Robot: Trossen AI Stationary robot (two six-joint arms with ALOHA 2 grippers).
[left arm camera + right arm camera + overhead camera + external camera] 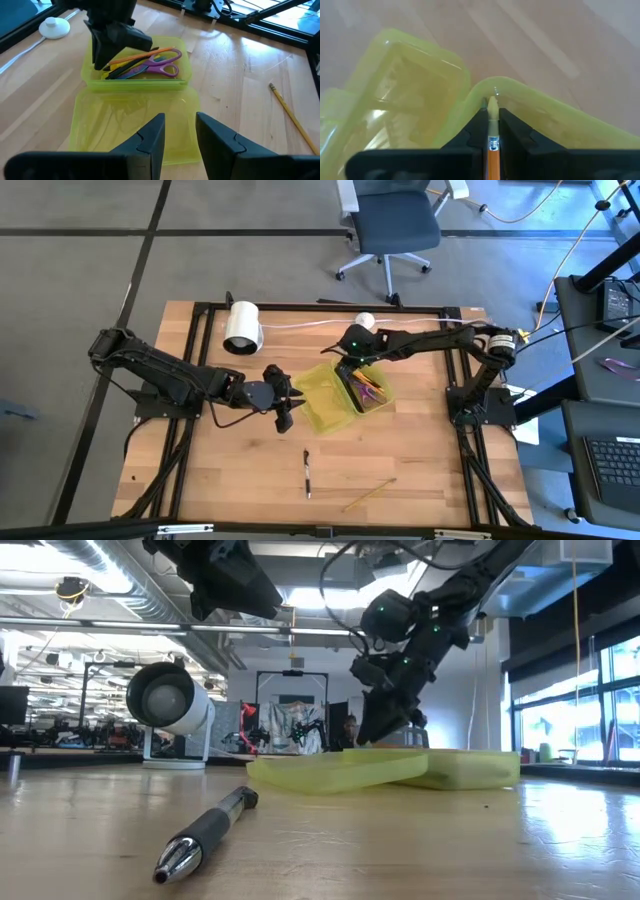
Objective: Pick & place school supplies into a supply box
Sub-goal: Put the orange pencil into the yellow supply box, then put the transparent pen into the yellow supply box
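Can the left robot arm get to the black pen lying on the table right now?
Probably yes. The black pen lies alone on bare wood, nearer the table's front edge than the left gripper, which hovers empty beside the yellow-green box. Nothing stands between them.

R gripper [348, 368] blocks supply box [335, 408]; front clear

Yellow-green translucent box [135, 82], purple scissors [159, 67], orange pencil [493, 155]
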